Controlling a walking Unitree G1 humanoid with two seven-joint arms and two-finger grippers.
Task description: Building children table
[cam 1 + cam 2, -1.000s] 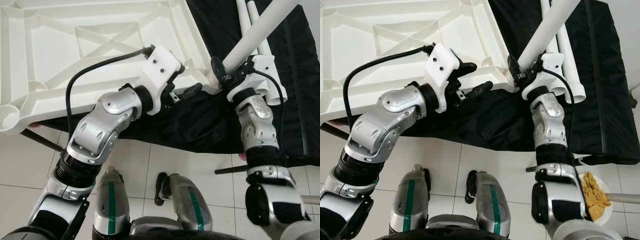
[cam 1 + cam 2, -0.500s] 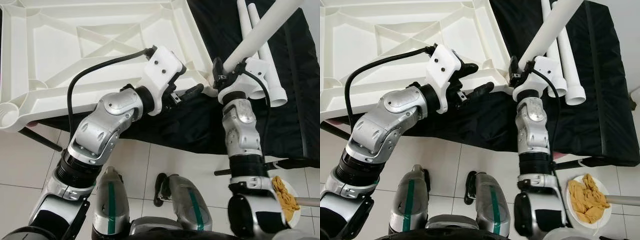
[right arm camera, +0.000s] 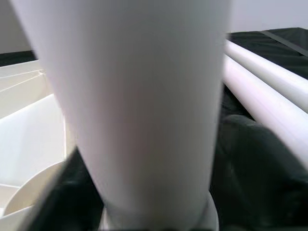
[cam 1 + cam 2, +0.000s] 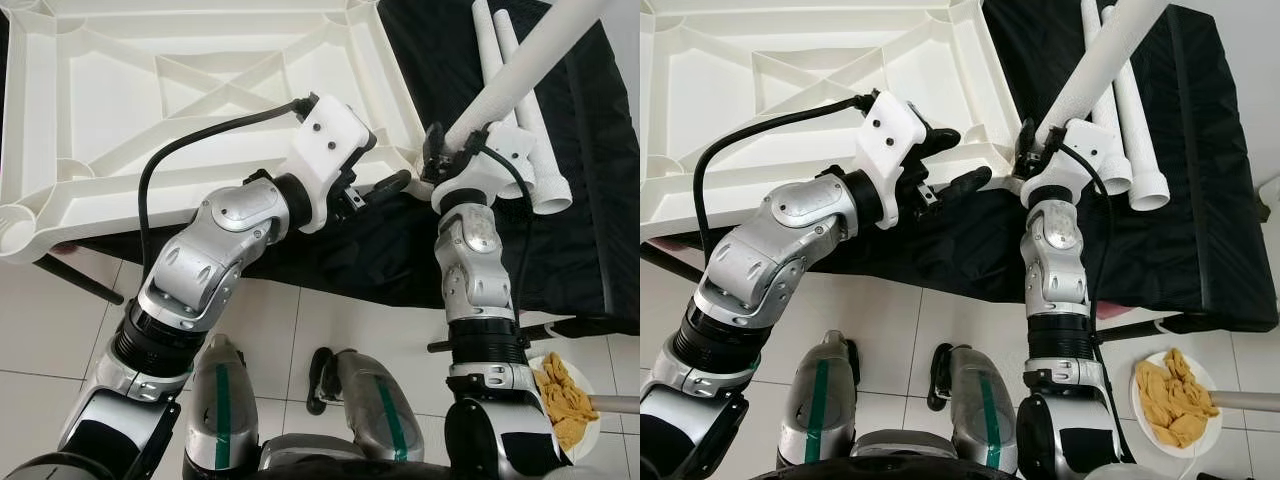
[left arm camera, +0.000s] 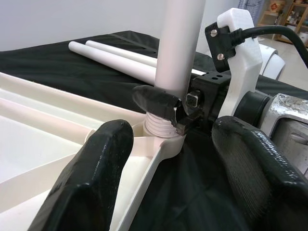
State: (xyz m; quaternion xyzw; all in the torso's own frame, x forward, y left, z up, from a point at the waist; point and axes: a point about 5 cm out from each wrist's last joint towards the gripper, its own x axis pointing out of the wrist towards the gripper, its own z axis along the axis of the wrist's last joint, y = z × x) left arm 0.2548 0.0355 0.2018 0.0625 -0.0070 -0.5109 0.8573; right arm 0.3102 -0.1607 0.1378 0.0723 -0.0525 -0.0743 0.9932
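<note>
One leg (image 4: 1095, 65) was in hand: the right gripper (image 5: 166, 103) was clamped around it just above its ribbed end, which sat in the socket (image 5: 161, 139) at the near right corner of the upturned tabletop (image 4: 150, 110). Tabletop lay underside-up on a black cloth (image 4: 1200, 150), filling its left side and overhanging its left edge. Leg leaned up and away to the right, not yet square to the tabletop. Left gripper (image 5: 178, 168) had its fingers spread wide, holding nothing, hovering just short of the same corner, one finger over the tabletop rim, the other over the cloth. Two spare legs (image 4: 520, 100) lay side by side on the cloth along the tabletop's right edge, beyond the corner. Empty socket (image 4: 20, 235) visible at the near left corner. Plate with a crumpled yellow cloth on the floor by the right arm. Judged step: seating the first leg. The ribbing looked like a thread, so next move probably calls for righting the leg, then twisting or pressing it home while the left gripper braces the corner; cross-threading is the risk if it stays tilted. Versus a second ago: right forearm had swung in toward the body and stood more upright, grip point on the leg unchanged; left gripper about the same spot, same spread.
</note>
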